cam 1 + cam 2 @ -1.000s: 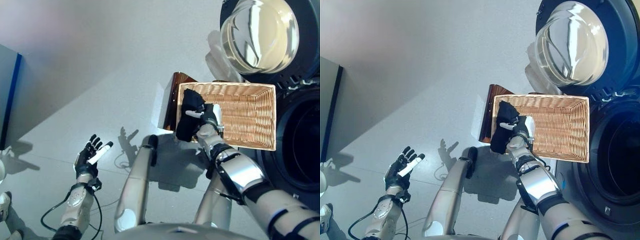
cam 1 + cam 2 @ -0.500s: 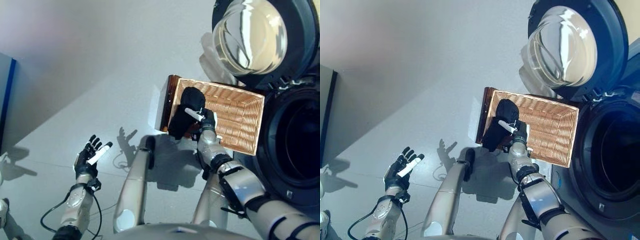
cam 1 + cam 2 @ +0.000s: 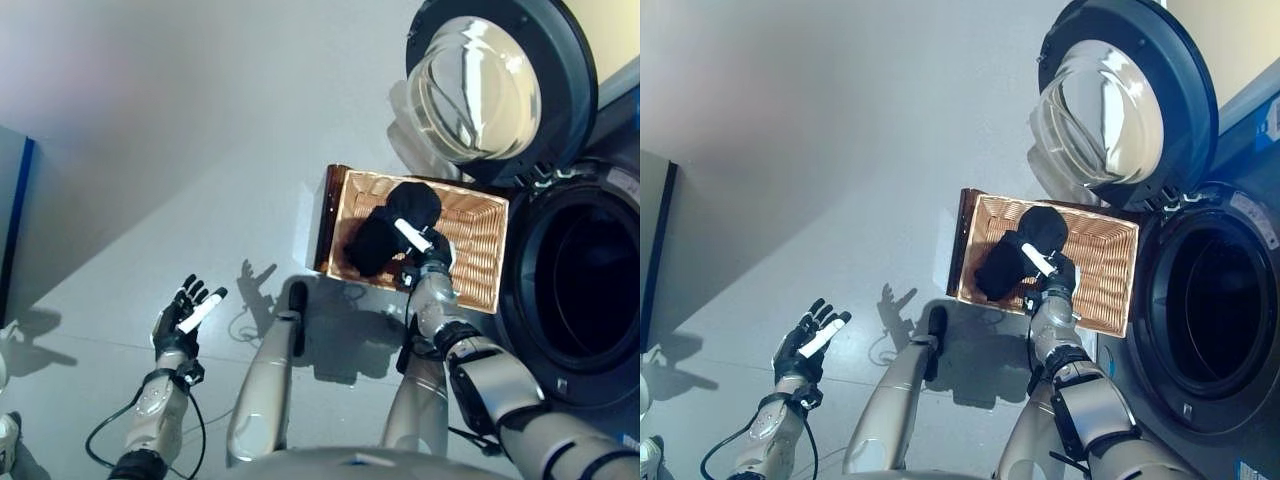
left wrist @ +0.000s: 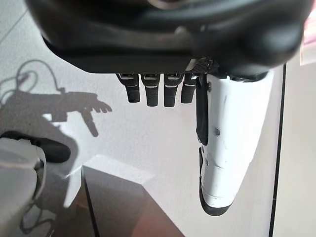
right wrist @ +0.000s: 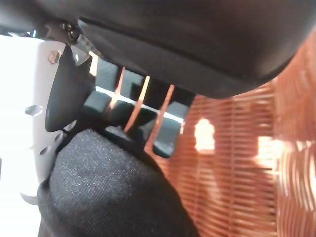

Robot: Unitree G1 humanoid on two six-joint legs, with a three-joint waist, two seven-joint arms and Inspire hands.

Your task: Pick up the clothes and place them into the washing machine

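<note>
The right robot hand reaches forward over the wicker basket, its fingers and white-covered thumb clamped on a black garment that hangs bunched above the basket's left half. The left robot hand is held out low at the left over the floor, fingers straight and spread, holding nothing. The basket sits on a dark brown wooden stand just beside the washing machine, whose round door stands swung open above the basket's far edge. The dark drum opening lies to the right of the basket; bare floor spreads wide to the left
</note>
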